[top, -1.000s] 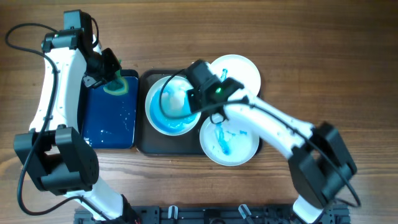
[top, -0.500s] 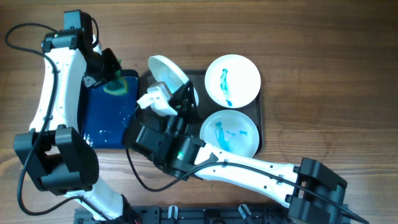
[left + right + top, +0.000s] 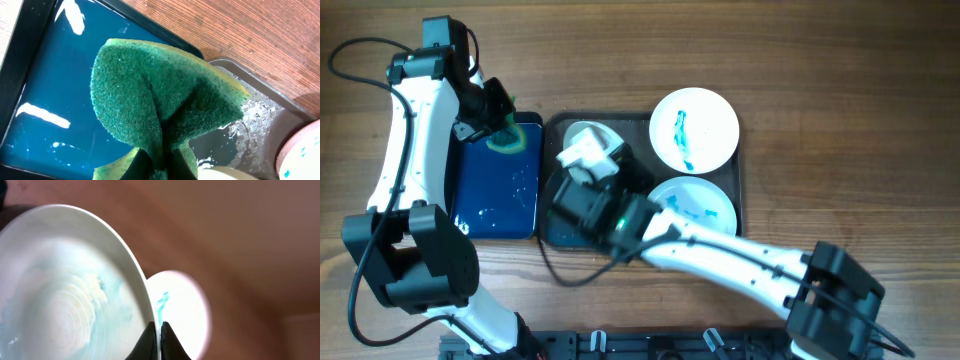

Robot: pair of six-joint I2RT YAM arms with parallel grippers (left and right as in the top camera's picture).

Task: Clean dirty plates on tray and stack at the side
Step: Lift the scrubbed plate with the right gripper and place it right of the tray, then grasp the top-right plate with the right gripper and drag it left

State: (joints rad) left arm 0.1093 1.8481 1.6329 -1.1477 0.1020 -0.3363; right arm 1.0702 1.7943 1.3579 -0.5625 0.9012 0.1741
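Now that it has left the tray (image 3: 638, 130) at the desk's centre and stands on edge, the blue-filmed plate (image 3: 75, 285), pinched at its rim by the right gripper (image 3: 155, 330), is judged ready for wiping; left gripper (image 3: 160, 167), clamped on the sponge (image 3: 150, 90), hangs over the basin (image 3: 495, 200) nearer the left edge.

A brown wooden table (image 3: 840, 50) is filling the whole view from above. Its thin dark lines are running from side to side. Soft, even light is falling on the wood. A black bar (image 3: 650, 348) is lying along the bottom edge. In the right wrist view, the wood is looking blurry and reddish.
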